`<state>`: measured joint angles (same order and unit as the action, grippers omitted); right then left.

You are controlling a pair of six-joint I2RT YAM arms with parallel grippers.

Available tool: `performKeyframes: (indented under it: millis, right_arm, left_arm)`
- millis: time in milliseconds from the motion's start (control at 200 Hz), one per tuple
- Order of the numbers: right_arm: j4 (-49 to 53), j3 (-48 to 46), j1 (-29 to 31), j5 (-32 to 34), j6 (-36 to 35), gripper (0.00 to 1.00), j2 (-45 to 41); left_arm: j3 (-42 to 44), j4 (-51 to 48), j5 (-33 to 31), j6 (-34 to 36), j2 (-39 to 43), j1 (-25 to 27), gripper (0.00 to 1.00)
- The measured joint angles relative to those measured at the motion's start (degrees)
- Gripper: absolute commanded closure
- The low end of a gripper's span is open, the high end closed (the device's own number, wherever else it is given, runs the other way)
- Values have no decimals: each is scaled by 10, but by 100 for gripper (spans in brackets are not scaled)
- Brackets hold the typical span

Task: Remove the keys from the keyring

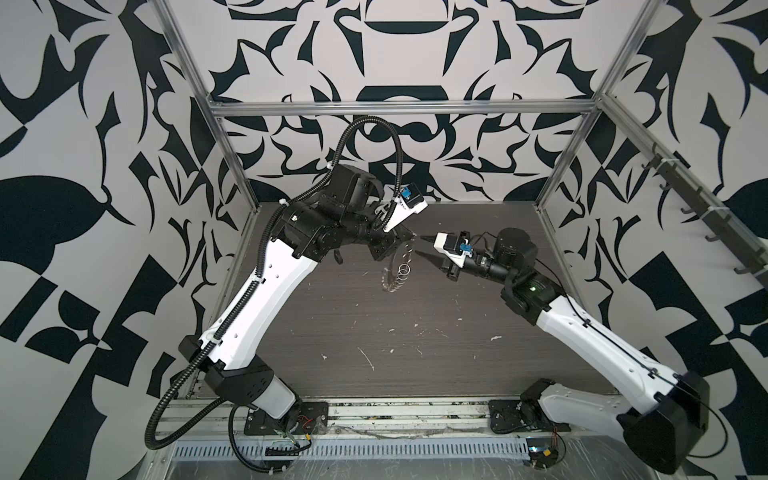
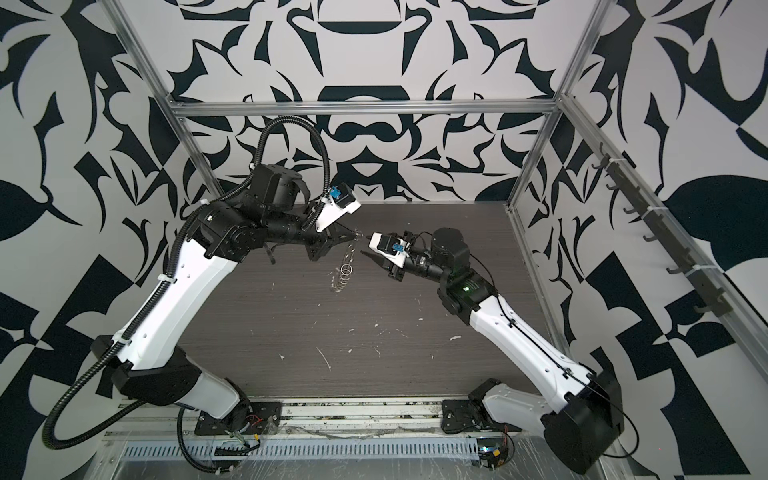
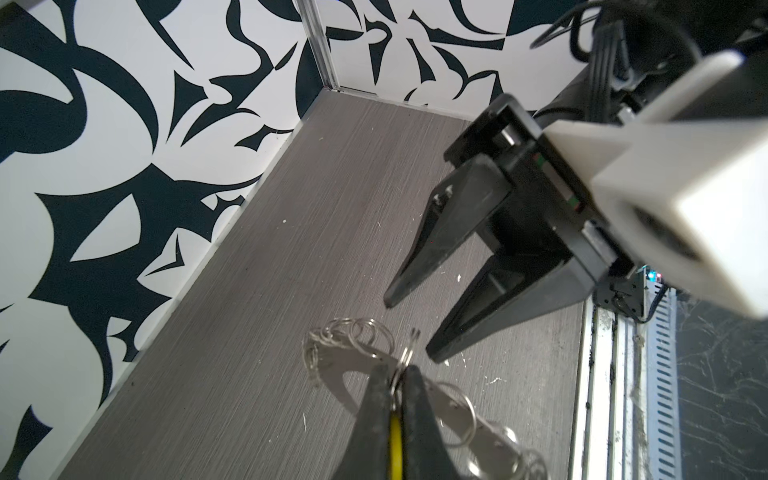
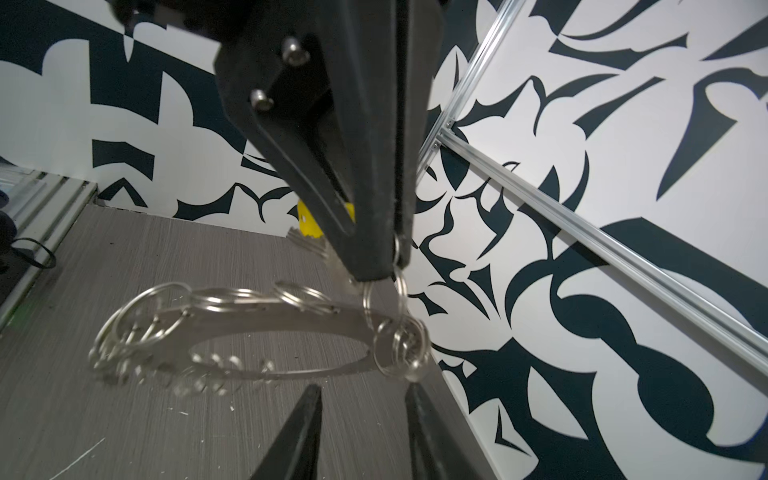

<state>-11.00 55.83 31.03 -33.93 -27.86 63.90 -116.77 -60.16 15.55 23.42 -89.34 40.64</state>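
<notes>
Hanging from the left gripper (image 3: 397,374), the keyring (image 4: 291,320), a flat silver hoop fringed with small split rings, dangles over the far half of the table (image 1: 374,332), about midway between its left and right edges. The yellow key tag (image 3: 395,440) is clamped between that gripper's fingers, its small split ring poking out at the tips and linked to the hoop's rim. Just beside the hoop, toward the right edge, the right gripper (image 1: 422,245) points at it, jaws parted, empty. White flecks (image 1: 365,357) dot the tabletop.
</notes>
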Motion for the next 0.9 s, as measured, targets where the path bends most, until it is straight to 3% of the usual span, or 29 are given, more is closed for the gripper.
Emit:
performKeyframes:
  millis: [295,565,900]
  right_arm:
    - [98,48,-16,-57,25,63,-42]
    - [161,113,-17,-148,33,68,8]
    - [232,157,-33,-194,22,67,48]
  left_arm:
    - [6,-19,-14,23,-1,17,100]
    - [28,-16,-5,34,2,21,100]
    - [65,-5,29,58,33,27,100]
